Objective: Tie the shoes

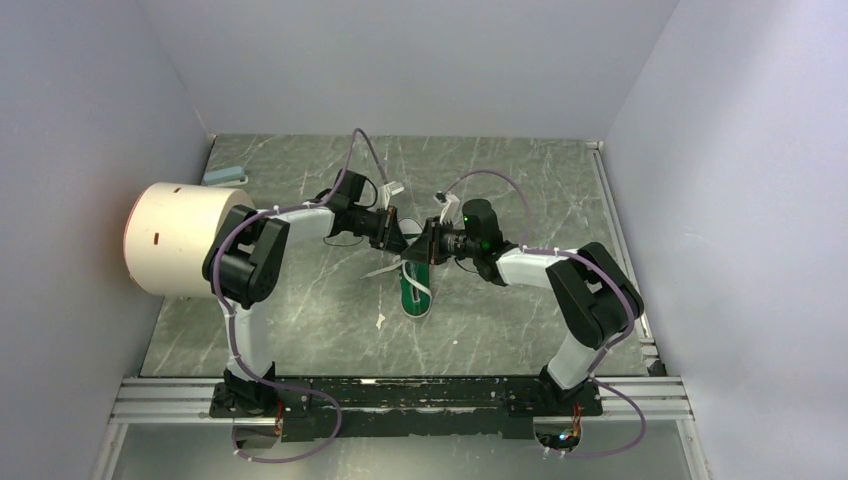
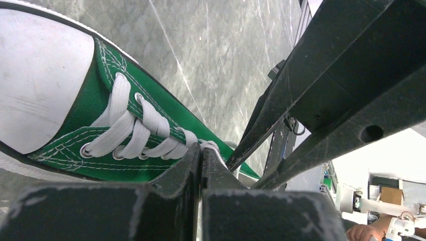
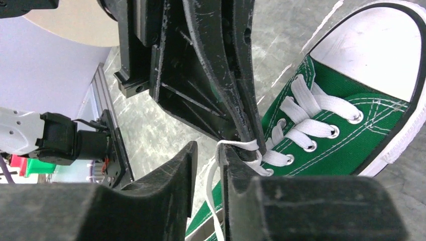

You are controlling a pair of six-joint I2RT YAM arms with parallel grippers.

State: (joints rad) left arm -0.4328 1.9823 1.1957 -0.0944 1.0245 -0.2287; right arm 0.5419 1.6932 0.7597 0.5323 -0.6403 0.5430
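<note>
Clearly, green sneaker (image 3: 351,145), white laces (image 3: 306,108), toecap (image 3: 374,50)

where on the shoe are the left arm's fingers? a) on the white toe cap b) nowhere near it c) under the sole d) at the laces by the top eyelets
d: the left fingers are shut on the white laces at the top eyelets of the sneaker, away from the toe cap.

I see a green sneaker (image 2: 166,113) with white stitching, white laces (image 2: 125,135), off-white toe cap (image 2: 40,75), grey marbled bench (image 2: 216,60) veined pale, my left gripper (image 2: 201,156) and right gripper (image 3: 208,153) black with light scuffs, cream cylinder (image 1: 180,240)
</note>
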